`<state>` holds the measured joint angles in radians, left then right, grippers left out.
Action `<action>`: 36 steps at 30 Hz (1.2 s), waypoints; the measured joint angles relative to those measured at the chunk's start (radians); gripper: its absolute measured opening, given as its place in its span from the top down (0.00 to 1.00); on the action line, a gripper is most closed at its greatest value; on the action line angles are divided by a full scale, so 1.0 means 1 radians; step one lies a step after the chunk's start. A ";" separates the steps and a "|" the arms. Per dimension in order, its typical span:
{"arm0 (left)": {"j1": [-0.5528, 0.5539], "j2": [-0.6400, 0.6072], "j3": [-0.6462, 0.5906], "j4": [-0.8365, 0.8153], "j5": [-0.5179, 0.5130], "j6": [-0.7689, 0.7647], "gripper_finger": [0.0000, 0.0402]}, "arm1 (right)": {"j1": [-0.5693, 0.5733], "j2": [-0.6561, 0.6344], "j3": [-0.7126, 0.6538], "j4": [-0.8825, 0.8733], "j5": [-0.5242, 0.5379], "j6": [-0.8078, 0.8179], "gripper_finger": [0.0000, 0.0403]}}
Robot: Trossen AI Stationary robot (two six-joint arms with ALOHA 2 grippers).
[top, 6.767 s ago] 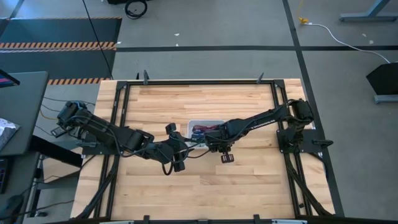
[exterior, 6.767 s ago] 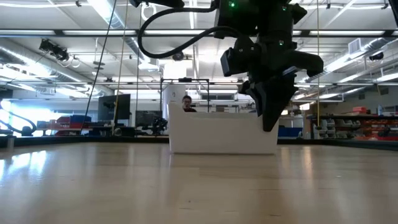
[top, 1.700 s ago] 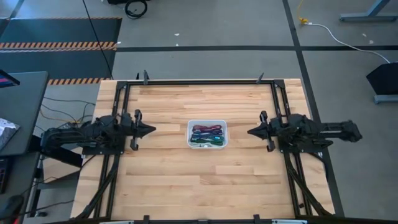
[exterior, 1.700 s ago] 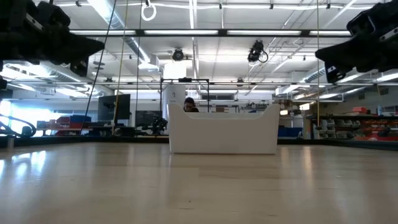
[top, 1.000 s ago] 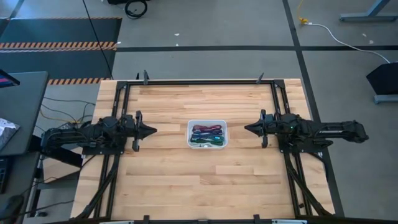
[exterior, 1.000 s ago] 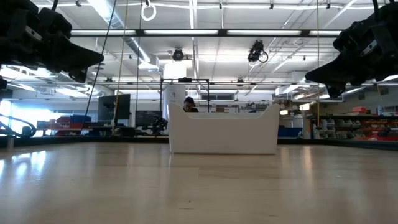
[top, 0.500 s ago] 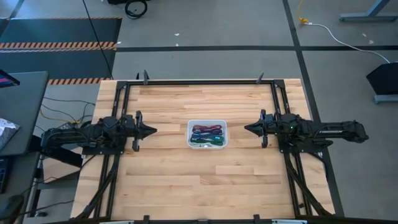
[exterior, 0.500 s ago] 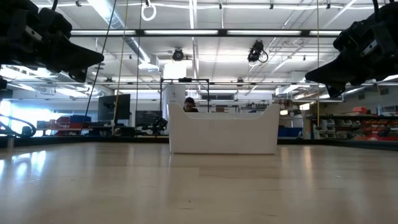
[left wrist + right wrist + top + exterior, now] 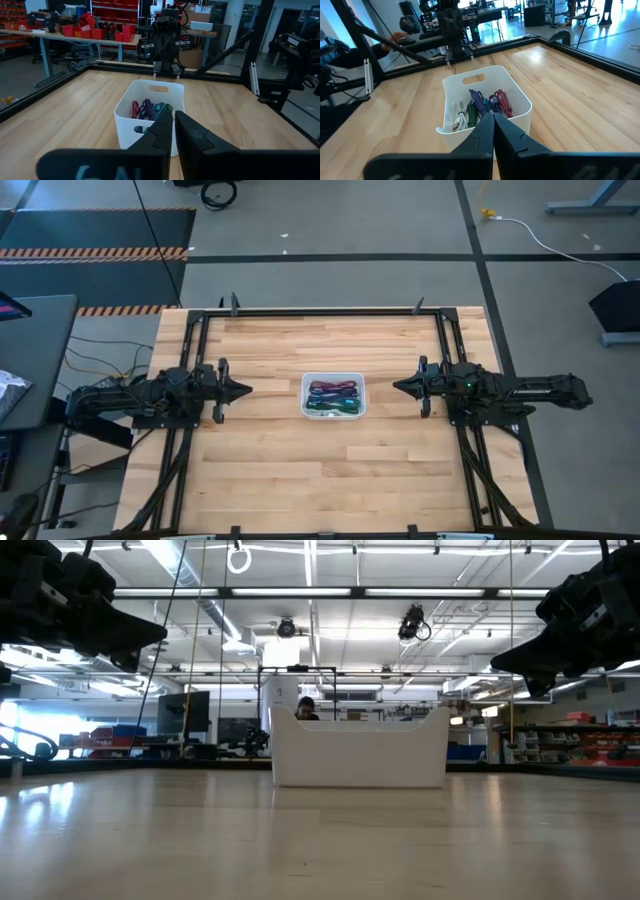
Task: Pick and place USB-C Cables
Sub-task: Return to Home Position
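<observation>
USB-C Cables (image 9: 333,398): bundled inside white tray (image 9: 304,396) at middle of tabletop (image 9: 260,470); hidden by tray wall in low view, seen from above. Left claw (image 9: 243,390), right claw (image 9: 399,387): pressed closed, empty, held either side of tray.

High view: the tray (image 9: 334,375) stood at the centre of the counter (image 9: 320,470), in the middle of the frame. The USB-C cables (image 9: 333,397) lay inside the tray, packed side by side. The left hand (image 9: 243,390) was at centre left of the frame, above the counter, well apart from the tray and pointed toward it. The right hand (image 9: 398,387) was at centre right, likewise well apart, facing the tray from the opposite side. Low view: the tray sat mid-frame, both arms were at the upper corners, and a person (image 9: 306,708) was behind the tray in the room beyond.
</observation>
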<state>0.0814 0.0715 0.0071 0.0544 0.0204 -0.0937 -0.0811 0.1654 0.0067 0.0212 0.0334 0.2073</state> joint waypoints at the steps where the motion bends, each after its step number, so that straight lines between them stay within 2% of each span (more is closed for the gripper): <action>1: 0.000 0.000 0.000 0.000 0.000 0.000 0.93 | 0.000 0.000 0.000 0.000 0.000 0.000 0.98; 36: 0.000 0.000 -0.001 0.000 0.000 0.000 0.93 | 0.000 0.000 0.000 0.000 0.000 0.000 0.98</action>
<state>0.0814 0.0715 0.0063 0.0547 0.0204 -0.0937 -0.0811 0.1654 0.0067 0.0212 0.0334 0.2073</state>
